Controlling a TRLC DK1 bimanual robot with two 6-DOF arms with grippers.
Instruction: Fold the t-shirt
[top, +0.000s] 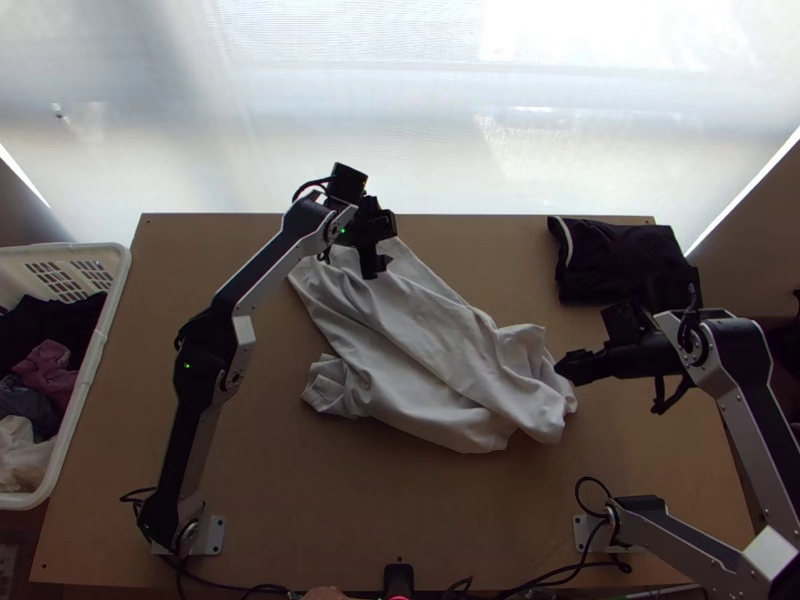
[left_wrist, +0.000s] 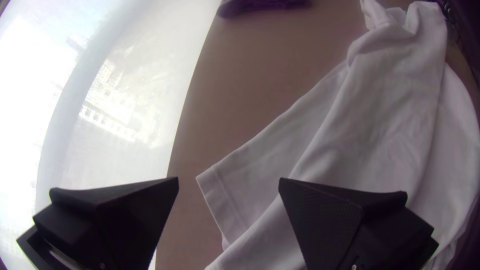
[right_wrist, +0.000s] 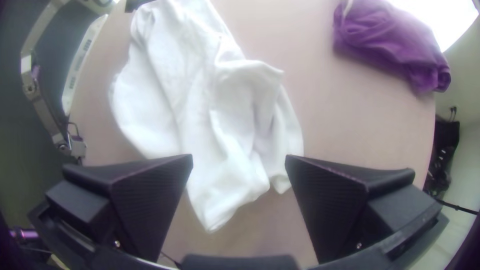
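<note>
The white t-shirt (top: 420, 345) lies bunched and creased diagonally across the middle of the table. Over its far left end is my left gripper (top: 376, 266). In the left wrist view, the left gripper (left_wrist: 228, 182) stands open above the hemmed edge of the shirt (left_wrist: 380, 115), with nothing clasped. My right gripper (top: 568, 368) is at the shirt's right end in the top view. The right wrist view has the right gripper (right_wrist: 239, 160) open, its fingers apart over the crumpled end of the shirt (right_wrist: 225, 135).
A dark folded garment (top: 620, 262) lies at the table's far right corner. To the left stands a white basket (top: 112, 300) holding several clothes. Bare wood (top: 300, 500) lies between the arm bases, with cables along the near edge.
</note>
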